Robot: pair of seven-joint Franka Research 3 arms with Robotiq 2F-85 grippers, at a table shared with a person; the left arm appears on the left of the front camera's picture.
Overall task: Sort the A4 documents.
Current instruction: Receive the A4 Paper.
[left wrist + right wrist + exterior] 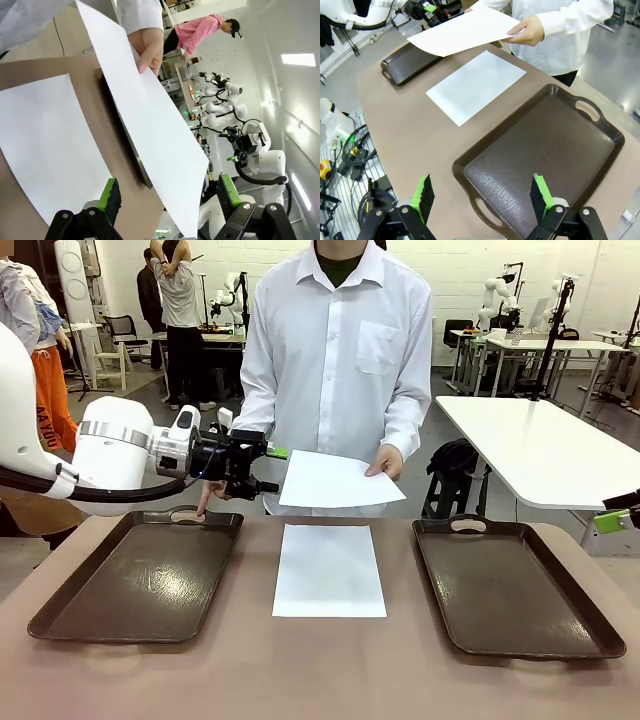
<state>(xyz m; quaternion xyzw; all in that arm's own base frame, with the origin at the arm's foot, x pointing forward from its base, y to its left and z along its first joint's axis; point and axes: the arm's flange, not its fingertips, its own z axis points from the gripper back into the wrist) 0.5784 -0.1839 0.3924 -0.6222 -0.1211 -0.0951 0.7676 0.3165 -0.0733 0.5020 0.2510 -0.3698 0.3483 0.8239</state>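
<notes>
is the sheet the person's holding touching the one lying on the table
Apart. The right wrist view shows the held sheet raised clear above the sheet on the table.

White A4 documents (329,570), brown trays (140,585) (tan table (330,670))

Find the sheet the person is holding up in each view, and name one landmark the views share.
Front view: held sheet at centre, above the table, in the person's hand.
Left wrist view: held sheet runs diagonally from top left to lower right.
Right wrist view: held sheet at top centre.
Shared landmark: the flat sheet on the table.
</notes>
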